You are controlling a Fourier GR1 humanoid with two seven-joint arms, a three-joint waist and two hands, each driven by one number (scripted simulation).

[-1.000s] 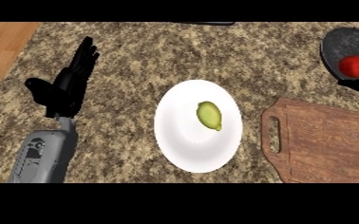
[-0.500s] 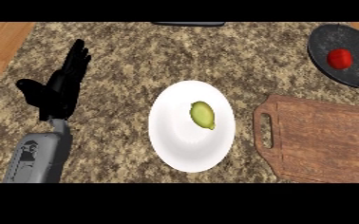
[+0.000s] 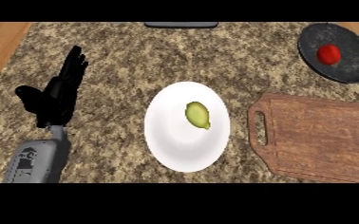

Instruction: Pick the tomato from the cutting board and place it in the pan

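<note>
At 9 o'clock we see the left robot hand [image 3: 57, 95] resting over the speckled worktop [image 3: 140, 52], fingers straight and pointing up toward 12, thumb spread out to the side, released and holding nothing. Its grey forearm [image 3: 38, 160] comes in from 7 o'clock and is cut off at the lower edge. We cannot tell whether the palm touches the worktop. A strip of lighter wood [image 3: 10, 35] shows at 10 o'clock, only partly in view.

At centre sits a white plate [image 3: 168, 142] with a small yellow-green fruit [image 3: 198, 115] on it; we cannot tell what kind of fruit. At 12 o'clock a dark flat object [image 3: 181, 24] is cut off by the upper edge, too little of it showing to name.

At 4 o'clock lies the wooden cutting board [image 3: 316, 140], handle slot toward the plate, its right side cut off by the edge; nothing on it. At 2 o'clock the dark pan [image 3: 319, 73] is also clipped at the right edge, and the red tomato [image 3: 329, 54] sits inside it, well apart from the board. The right robot hand shows nowhere.
</note>
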